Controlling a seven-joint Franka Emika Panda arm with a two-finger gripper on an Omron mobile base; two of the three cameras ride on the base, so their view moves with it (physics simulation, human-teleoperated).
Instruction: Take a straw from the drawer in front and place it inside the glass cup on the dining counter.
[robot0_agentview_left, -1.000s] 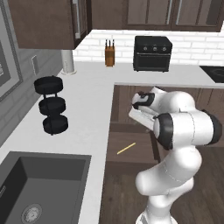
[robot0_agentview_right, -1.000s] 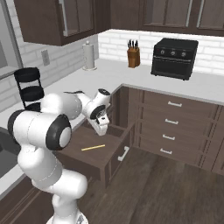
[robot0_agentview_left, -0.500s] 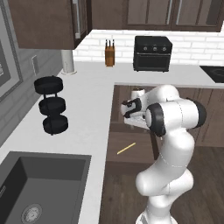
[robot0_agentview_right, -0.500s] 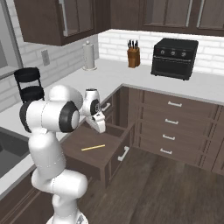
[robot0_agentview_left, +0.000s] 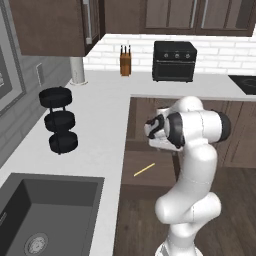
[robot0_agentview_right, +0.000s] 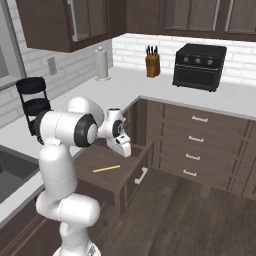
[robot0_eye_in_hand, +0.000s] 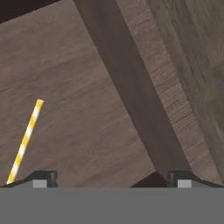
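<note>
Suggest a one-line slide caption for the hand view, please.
Open gripper above the open drawer, with the straw lying flat on its bottom.

We see a straw (robot0_eye_in_hand: 25, 140) banded in yellow and white on the plain brown wood-grain bottom of the dark brown drawer (robot0_eye_in_hand: 78, 109), a white counter (robot0_agentview_left: 102, 125), and a black toaster oven (robot0_agentview_right: 199, 66) against white brick tiles (robot0_agentview_right: 135, 52).

White brick wall (robot0_agentview_right: 150, 42) ran beneath dark upper cabinets (robot0_agentview_left: 55, 25); a white worktop (robot0_agentview_left: 105, 107) held a black oven (robot0_agentview_right: 199, 66); dark wooden floor (robot0_agentview_right: 200, 220) lay below.
</note>
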